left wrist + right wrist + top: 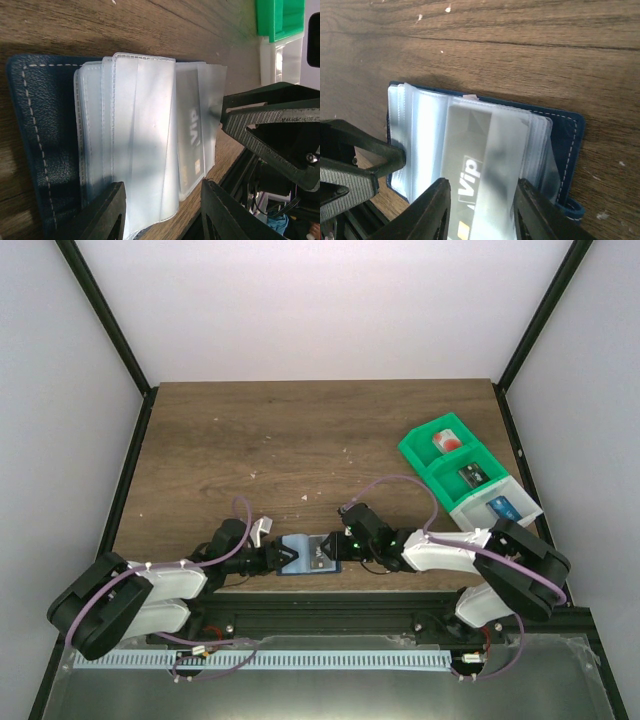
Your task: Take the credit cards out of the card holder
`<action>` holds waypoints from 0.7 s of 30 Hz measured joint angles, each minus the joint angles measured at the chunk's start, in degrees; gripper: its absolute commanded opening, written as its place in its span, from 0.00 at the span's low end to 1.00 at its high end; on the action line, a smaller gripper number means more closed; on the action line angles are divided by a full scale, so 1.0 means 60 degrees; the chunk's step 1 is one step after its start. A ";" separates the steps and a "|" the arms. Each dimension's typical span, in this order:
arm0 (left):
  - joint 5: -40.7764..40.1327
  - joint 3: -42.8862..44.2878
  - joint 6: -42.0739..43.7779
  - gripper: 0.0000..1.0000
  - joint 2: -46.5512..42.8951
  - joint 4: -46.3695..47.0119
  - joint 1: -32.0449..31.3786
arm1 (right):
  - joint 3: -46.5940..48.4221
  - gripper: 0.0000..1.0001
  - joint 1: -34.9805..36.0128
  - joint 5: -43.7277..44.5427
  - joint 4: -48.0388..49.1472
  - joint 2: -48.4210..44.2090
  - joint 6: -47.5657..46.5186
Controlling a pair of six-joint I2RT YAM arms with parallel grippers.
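Desk [300, 440] with the navy card holder [305, 556] lying open at its near edge, partly cut off in both wrist views. The left end effector [162, 184] straddles its clear sleeves [140, 140]. The right end effector [482, 181] straddles a sleeved grey credit card [480, 150] marked VIP; whether it grips cannot be told.

Credit card [485, 150]: near end cut by frame edge between right gripper [481, 182] jaws; print past "Vip" blurred under sleeve [425, 140]. Bins [415, 448], well beyond those jaws: contents too small to identify.

The light is bright and soft, the desk [300, 440] shows dim shadows, and the close fingers [107, 215] look blurry.
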 measured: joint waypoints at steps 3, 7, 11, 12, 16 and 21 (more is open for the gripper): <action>-0.0004 0.0000 -0.0004 0.44 0.0000 0.0000 0.0000 | 0.0036 0.18 0.0000 0.0033 -0.0055 0.0066 -0.0087; -0.0022 -0.0007 -0.0007 0.44 0.0000 0.0004 -0.0007 | 0.0069 0.01 0.0007 0.0058 -0.0087 0.0076 -0.0200; -0.0040 -0.0011 -0.0007 0.43 0.0000 0.0007 -0.0018 | 0.0102 0.00 0.0007 0.0076 -0.0102 0.0062 -0.0240; -0.0062 -0.0011 -0.0007 0.43 0.0000 0.0011 -0.0018 | 0.0102 0.01 0.0007 0.0066 -0.0095 0.0036 -0.0240; -0.0066 -0.0011 -0.0011 0.43 0.0022 0.0025 -0.0018 | 0.0102 0.01 0.0007 -0.0113 -0.0047 -0.0208 -0.0237; -0.0066 -0.0011 -0.0066 0.43 0.0029 0.0040 -0.0029 | 0.0106 0.00 0.0007 -0.0532 0.0372 -0.0408 -0.0153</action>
